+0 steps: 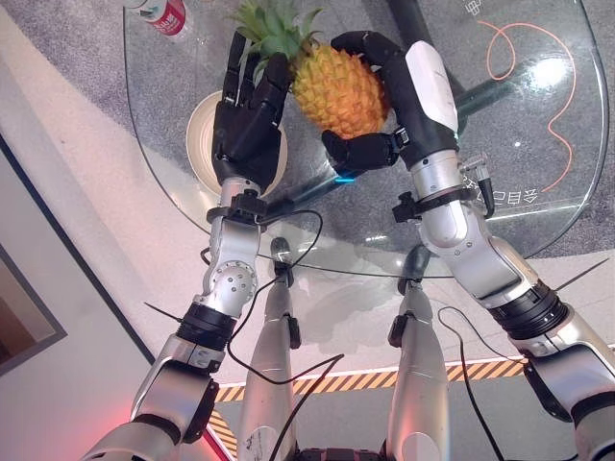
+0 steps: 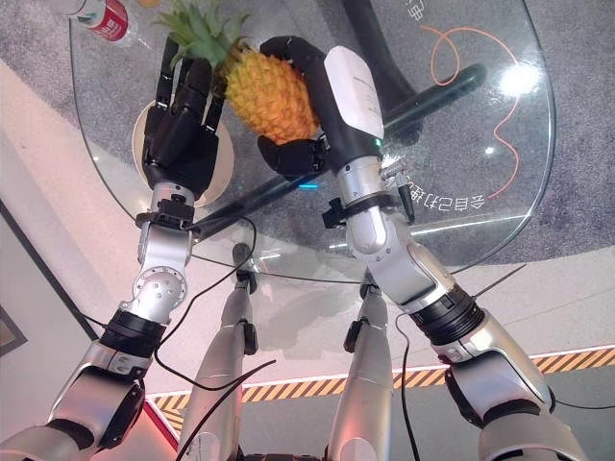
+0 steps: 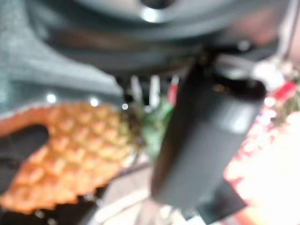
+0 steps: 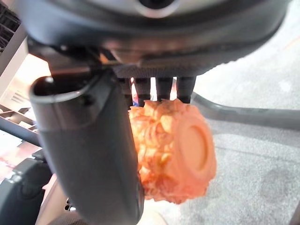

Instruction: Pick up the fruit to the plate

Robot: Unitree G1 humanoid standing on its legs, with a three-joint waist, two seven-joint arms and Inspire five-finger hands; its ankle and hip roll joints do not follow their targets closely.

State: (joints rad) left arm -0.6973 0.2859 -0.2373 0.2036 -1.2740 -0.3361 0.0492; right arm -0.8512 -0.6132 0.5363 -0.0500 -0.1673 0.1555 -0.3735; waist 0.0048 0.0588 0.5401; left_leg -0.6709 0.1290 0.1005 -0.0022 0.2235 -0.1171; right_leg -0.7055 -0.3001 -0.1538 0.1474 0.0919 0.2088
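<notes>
Two robot hands meet over a round glass worktop (image 1: 538,154), with a pineapple (image 1: 338,91) between them. The right robot hand (image 1: 384,96) grips the fruit: its fingers curl over the far side of the yellow body and its thumb wraps under the near side, so the pineapple is clasped in the hand. In the right wrist view the fruit's flat cut base (image 4: 192,147) faces the camera, with the thumb lying along one side of the body and the fingers behind it. The pineapple lies tilted, its green leafy crown (image 1: 274,27) pointing toward the robot's left and away from it.

The left robot hand (image 1: 248,115) is open, its fingers straight and spread, the fingertips up against the crown end of the fruit. This hand lies over a cream-coloured plate (image 1: 200,144) that sits on the glass near the worktop's left edge; most of the plate is covered by the hand. The pineapple's body is just beside the plate, to the right of it, not on it.

A clear bottle with a red label (image 1: 163,13) lies on the worktop at the far left.
</notes>
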